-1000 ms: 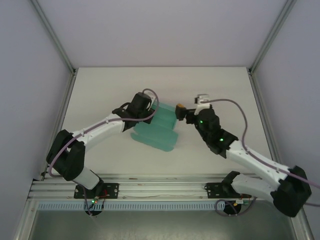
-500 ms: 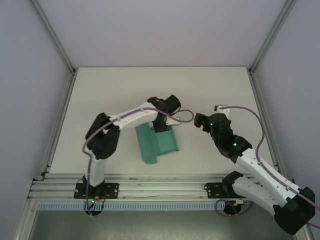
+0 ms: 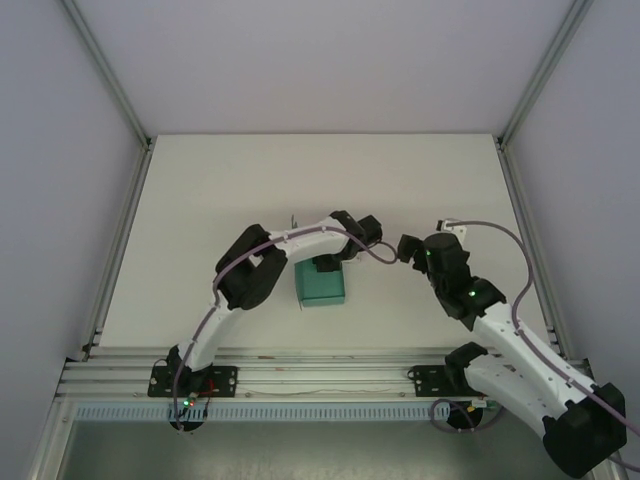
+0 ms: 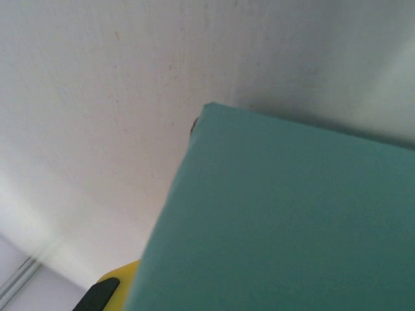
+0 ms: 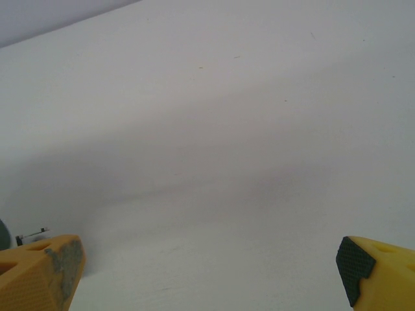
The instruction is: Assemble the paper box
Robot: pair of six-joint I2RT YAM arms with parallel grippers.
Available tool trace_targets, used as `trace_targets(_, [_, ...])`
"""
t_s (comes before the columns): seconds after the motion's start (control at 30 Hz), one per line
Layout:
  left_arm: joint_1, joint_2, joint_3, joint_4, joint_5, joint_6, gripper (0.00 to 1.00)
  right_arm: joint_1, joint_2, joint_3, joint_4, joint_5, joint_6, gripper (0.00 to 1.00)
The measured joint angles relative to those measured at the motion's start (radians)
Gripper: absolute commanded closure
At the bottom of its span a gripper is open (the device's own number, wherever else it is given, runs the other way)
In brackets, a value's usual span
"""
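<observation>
The teal-green paper box [image 3: 322, 287] sits near the table's middle as a compact rectangular shape. My left gripper [image 3: 326, 264] comes down on its far edge from a sharply bent arm. In the left wrist view a broad teal panel of the paper box [image 4: 292, 220] covers the jaws, with one yellow fingertip [image 4: 110, 290] showing at its left edge, so the gripper looks shut on the card. My right gripper [image 3: 405, 247] hovers to the right of the box, apart from it. Its jaws [image 5: 207, 265] stand wide open over bare table, with nothing between the yellow fingers [image 5: 45, 272].
The white table [image 3: 200, 200] is walled by pale panels with aluminium posts [image 3: 105, 70] at the back corners. A metal rail [image 3: 320, 375] with both arm bases runs along the near edge. The right arm's cable [image 3: 500, 240] loops above its forearm.
The left arm has swung right and folded up, taking the teal card from a spread sheet into a compact box. The right gripper has drawn back to the right, still open.
</observation>
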Motion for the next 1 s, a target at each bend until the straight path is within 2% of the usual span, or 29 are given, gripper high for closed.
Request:
trace_targets(0.13, [-0.024, 0.016, -0.007, 0.004, -0.077, -0.034, 1.00, -0.020, -0.021, -0.012, 0.013, -0.015, 0.004, 0.00])
trace_targets(0.2, [-0.027, 0.009, -0.022, 0.019, -0.085, -0.039, 0.94, -0.026, -0.023, -0.012, 0.014, -0.022, 0.004, 0.00])
trace_targets(0.27, [-0.027, -0.003, -0.038, 0.037, -0.087, -0.040, 0.79, -0.026, -0.023, -0.012, 0.014, -0.030, 0.004, 0.00])
trace_targets(0.37, [-0.022, -0.016, -0.053, 0.067, -0.098, -0.039, 0.70, -0.026, -0.023, -0.012, 0.013, -0.049, 0.003, 0.00])
trace_targets(0.43, [-0.012, -0.028, -0.056, 0.085, -0.095, -0.034, 0.58, -0.026, -0.027, -0.012, 0.012, -0.063, 0.000, 0.00])
trace_targets(0.5, [-0.003, -0.038, -0.055, 0.098, -0.091, -0.025, 0.51, -0.026, -0.039, -0.012, 0.012, -0.076, -0.005, 0.00])
trace_targets(0.63, [0.013, -0.065, -0.050, 0.105, -0.044, 0.001, 0.30, -0.026, -0.077, -0.012, 0.000, -0.108, -0.020, 0.00])
trace_targets(0.7, [0.014, -0.086, -0.050, 0.104, -0.012, 0.018, 0.16, -0.026, -0.095, -0.012, -0.009, -0.118, -0.028, 0.00])
trace_targets(0.73, [0.014, -0.101, -0.050, 0.103, 0.007, 0.024, 0.04, -0.026, -0.104, -0.012, -0.015, -0.124, -0.033, 0.00])
trace_targets(0.77, [0.014, -0.117, -0.050, 0.101, 0.024, 0.032, 0.00, -0.026, -0.112, -0.012, -0.021, -0.127, -0.037, 0.00])
trace_targets(1.0, [0.013, -0.291, -0.068, 0.130, 0.142, 0.053, 0.00, -0.026, -0.147, -0.009, -0.052, -0.126, -0.050, 0.00])
